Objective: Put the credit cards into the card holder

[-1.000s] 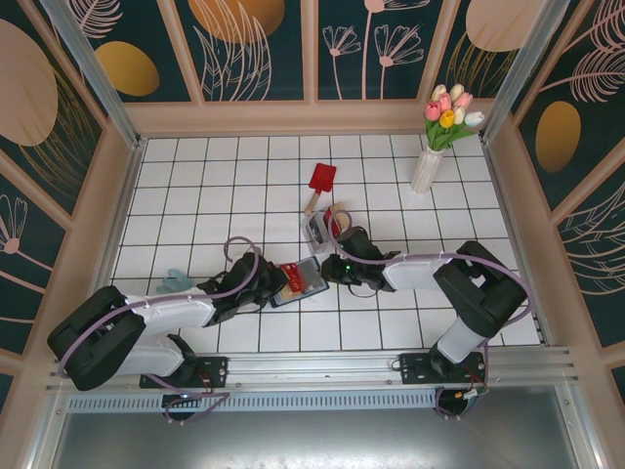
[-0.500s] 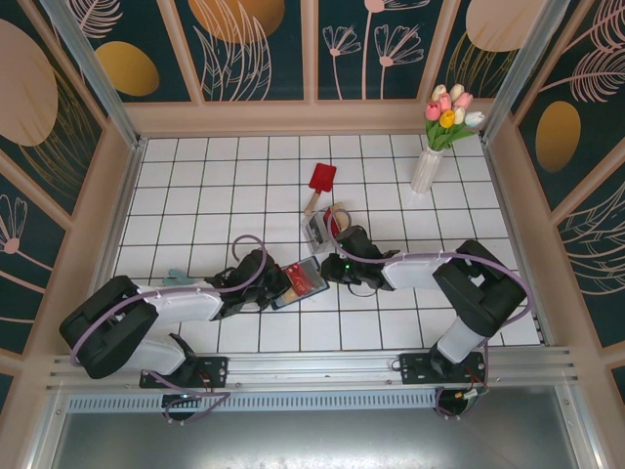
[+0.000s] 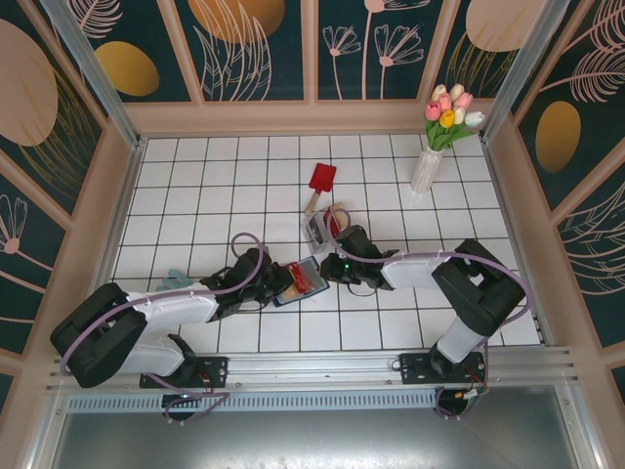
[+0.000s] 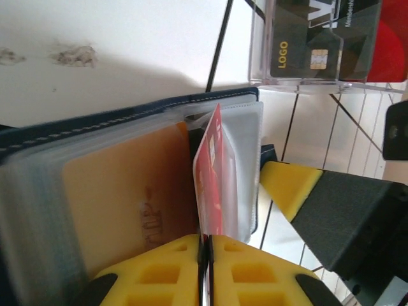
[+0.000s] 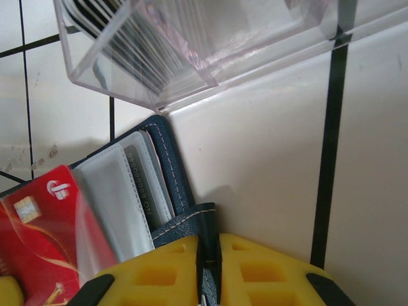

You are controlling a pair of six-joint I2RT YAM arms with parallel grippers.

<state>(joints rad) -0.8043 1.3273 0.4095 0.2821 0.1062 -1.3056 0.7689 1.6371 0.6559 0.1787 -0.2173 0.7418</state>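
**Inspector:** Step in hand?

**Examiner:** Insertion. Left jaws are clamped on the red card [image 4: 209, 172], which appears partway into a clear sleeve of the card holder [image 5: 169, 169]. The holder lies open on the bench [image 3: 244, 176]. Right jaws are clamped on its navy flap.

**Inspector:** Next move?

**Examiner:** My judgement: push the card home squarely, then release. More cards stand in the clear box [image 5: 191, 44] just beyond.

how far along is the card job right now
Done: an orange card already sits in a sleeve of the wallet. In hand: the left gripper is shut on a red card, whose far end is among the wallet's sleeves, while the right gripper pinches the wallet's edge. Left: seating the red card, then the dark cards standing in the clear box.
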